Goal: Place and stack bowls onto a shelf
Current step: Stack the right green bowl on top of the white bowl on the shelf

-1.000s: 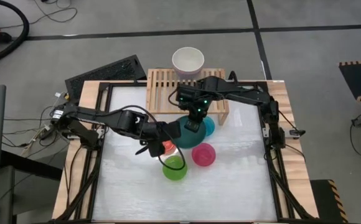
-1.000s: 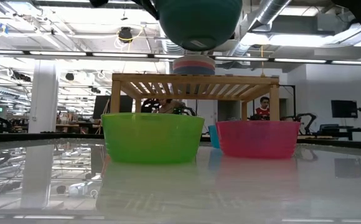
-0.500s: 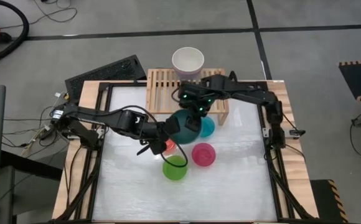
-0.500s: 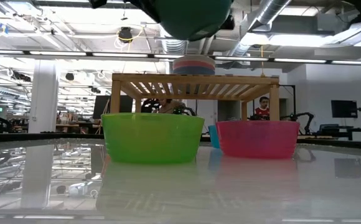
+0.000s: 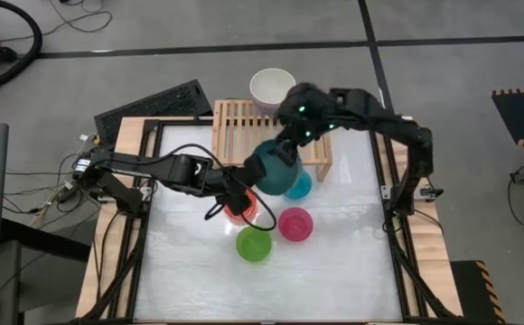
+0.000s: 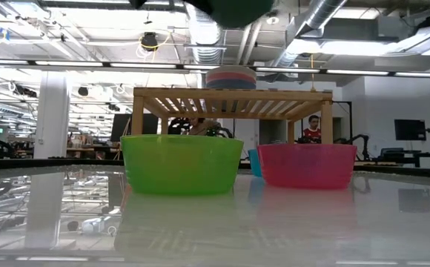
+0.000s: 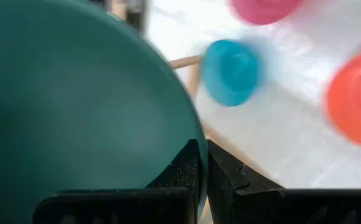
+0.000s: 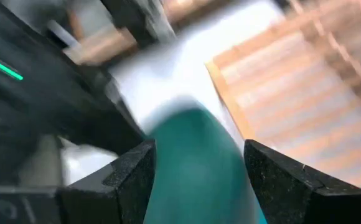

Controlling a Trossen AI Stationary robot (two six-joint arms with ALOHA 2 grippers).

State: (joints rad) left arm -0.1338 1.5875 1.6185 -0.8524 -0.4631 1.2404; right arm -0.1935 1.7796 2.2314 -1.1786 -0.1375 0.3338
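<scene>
The dark teal bowl (image 5: 276,167) hangs high over the table in front of the shelf (image 5: 244,131); only its underside (image 6: 230,7) shows in the low view. My left gripper (image 5: 255,173) is shut on its rim. My right gripper (image 5: 287,137) is open just above the bowl's far side, its fingers (image 8: 137,174) standing apart from the teal wall (image 8: 196,162). A cream-white bowl (image 5: 273,88) tops a stack (image 6: 231,76) that rests on the shelf's slats. The red (image 5: 241,209), lime green (image 5: 254,244), magenta (image 5: 295,224) and cyan (image 5: 300,185) bowls sit on the table. My left gripper pinches the teal bowl's rim (image 7: 190,134) between its two fingers, one on each side of the wall. The fingers come from the table's left. The bowl is lifted clear of the table and of the other bowls.
A wooden frame borders the white table top (image 5: 334,271). A dark keyboard (image 5: 154,104) lies beyond the far left corner. The shelf's right half (image 5: 316,149) sits under my right arm. In the low view a person (image 6: 315,127) shows in the room beyond the table.
My right gripper has opened, let go of the teal bowl and drawn back up toward the far edge, over the shelf. My left gripper has kept its hold and carried the bowl higher and toward the shelf, uncovering the red bowl.
</scene>
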